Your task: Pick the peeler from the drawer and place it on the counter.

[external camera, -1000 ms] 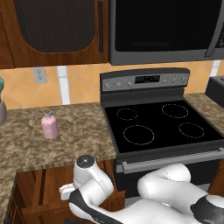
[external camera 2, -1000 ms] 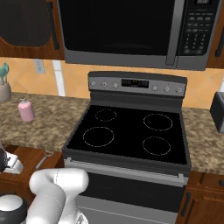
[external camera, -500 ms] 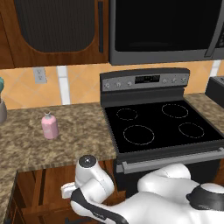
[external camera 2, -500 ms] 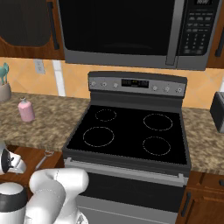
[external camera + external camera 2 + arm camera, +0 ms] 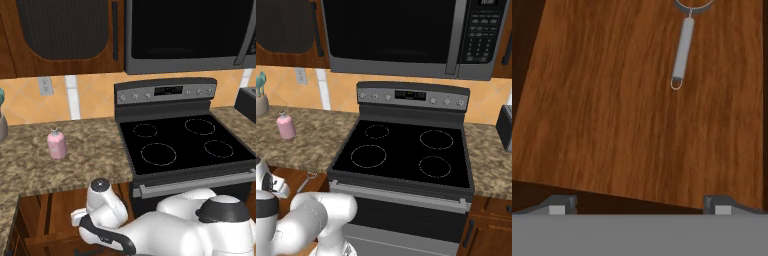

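Note:
The peeler [image 5: 682,50] lies flat on the wooden floor of the drawer [image 5: 602,110], its thin silvery handle pointing towards me and its loop head cut off by the top edge of the hand view. My gripper [image 5: 639,205] hovers above the drawer floor, open, with its fingertips [image 5: 562,203] wide apart and nothing between them; the peeler is ahead of them and a little to the right. From the right base view the peeler [image 5: 305,181] shows as a pale sliver in the open drawer [image 5: 293,176] below the counter [image 5: 316,142].
A pink bottle [image 5: 56,144] stands on the counter [image 5: 30,167] above the drawer [image 5: 45,220]. The black stovetop [image 5: 185,145] lies to the right. A cup with teal utensils [image 5: 261,97] stands at the far left by the wall.
The arm's elbow has risen and swung slightly left in both base views. The hand over the drawer has barely shifted. Peeler and bottle have not moved.

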Motion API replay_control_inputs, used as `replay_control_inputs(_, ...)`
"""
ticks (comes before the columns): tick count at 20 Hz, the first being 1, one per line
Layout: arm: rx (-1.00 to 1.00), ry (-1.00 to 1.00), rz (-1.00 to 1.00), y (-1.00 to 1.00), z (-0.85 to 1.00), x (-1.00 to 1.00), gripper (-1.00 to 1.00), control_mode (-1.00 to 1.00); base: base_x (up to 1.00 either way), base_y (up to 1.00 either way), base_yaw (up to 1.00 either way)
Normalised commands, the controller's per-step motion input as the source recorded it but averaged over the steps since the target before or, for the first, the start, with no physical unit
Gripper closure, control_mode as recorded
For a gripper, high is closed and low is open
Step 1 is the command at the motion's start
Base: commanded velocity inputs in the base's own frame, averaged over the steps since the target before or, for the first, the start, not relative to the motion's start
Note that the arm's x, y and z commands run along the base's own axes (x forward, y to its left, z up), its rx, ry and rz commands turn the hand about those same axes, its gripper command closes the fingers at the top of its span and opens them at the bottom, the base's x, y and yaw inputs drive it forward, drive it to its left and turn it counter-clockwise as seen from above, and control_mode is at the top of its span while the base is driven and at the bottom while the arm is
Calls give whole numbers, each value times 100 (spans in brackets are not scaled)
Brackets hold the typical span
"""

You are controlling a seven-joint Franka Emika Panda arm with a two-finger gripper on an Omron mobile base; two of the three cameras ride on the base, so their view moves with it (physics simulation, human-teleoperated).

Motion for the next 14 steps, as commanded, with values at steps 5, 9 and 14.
replay_control_inputs(5, 0, 3, 2, 0, -13, -10, -100, -100, 0, 0, 0)
replay_control_inputs(9, 0, 4, 1, 0, 0, -51, -100, -100, 0, 0, 0)
replay_control_inputs(14, -1, 4, 0, 0, 0, -98, -100, -100, 0, 0, 0)
